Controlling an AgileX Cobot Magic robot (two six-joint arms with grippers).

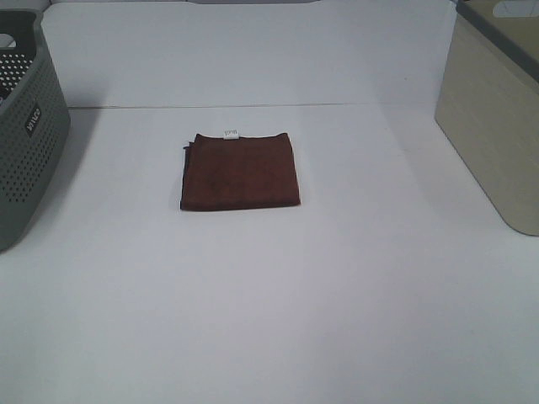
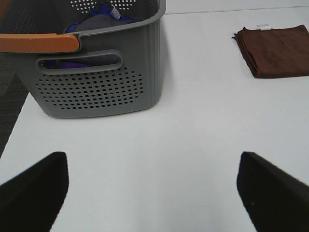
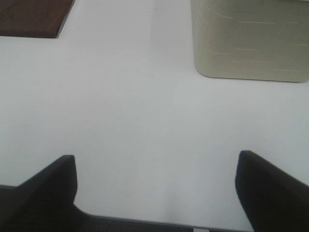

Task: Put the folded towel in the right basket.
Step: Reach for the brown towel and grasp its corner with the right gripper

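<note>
Folded brown towel [image 1: 240, 172] flat on the white table [image 1: 269, 320], about midway between two baskets, touched by no gripper.

At the near side, left gripper [image 2: 152, 164] and right gripper [image 3: 155, 159], each with fingers spread wide and nothing between them, both well apart from the towel farther in. At the far left, grey perforated basket [image 1: 29, 143] with orange handle [image 2: 38, 42], blue and grey cloth [image 2: 99, 21] inside. At the far right, beige basket [image 1: 493, 126], inside not visible. Towel almost square, so no clear long axis. Sides roughly parallel to the table edges, white label [image 1: 232, 132] on the far edge, layered fold edges toward the left.
</note>
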